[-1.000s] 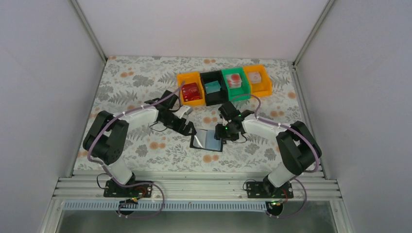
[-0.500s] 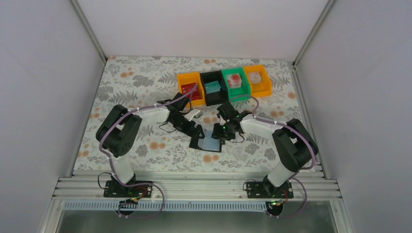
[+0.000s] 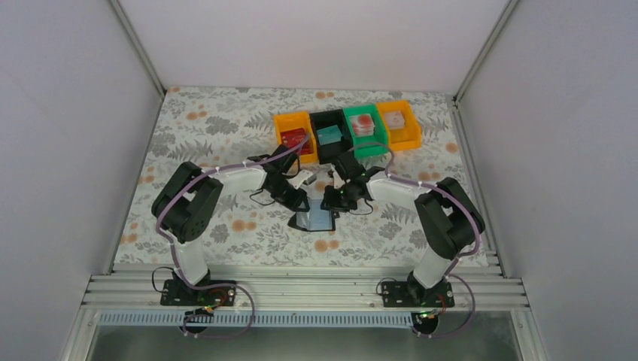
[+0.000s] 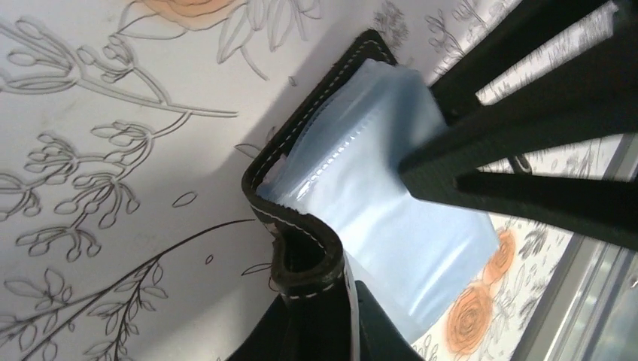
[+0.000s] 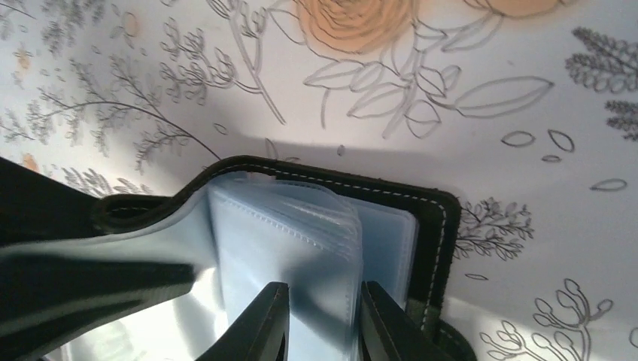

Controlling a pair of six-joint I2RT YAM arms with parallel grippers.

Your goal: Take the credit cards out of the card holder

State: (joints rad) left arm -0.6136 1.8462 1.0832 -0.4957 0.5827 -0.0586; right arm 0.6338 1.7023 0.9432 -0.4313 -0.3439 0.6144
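Card holder (image 3: 316, 221) lies open on floral table (image 3: 211, 128), pale blue inner faces up, black cover showing at left edge. My left gripper (image 3: 299, 204) at its upper left edge, my right gripper (image 3: 332, 204) at its upper right; both down against it, left fingers closing on its edge, right fingers still part open. Both my arms bent inward, wrists near each other. Behind, row of four bins touching side by side: left orange bin (image 3: 286, 122), black bin (image 3: 328, 115), green bin (image 3: 378, 134), right orange bin (image 3: 413, 135), each with something small inside.
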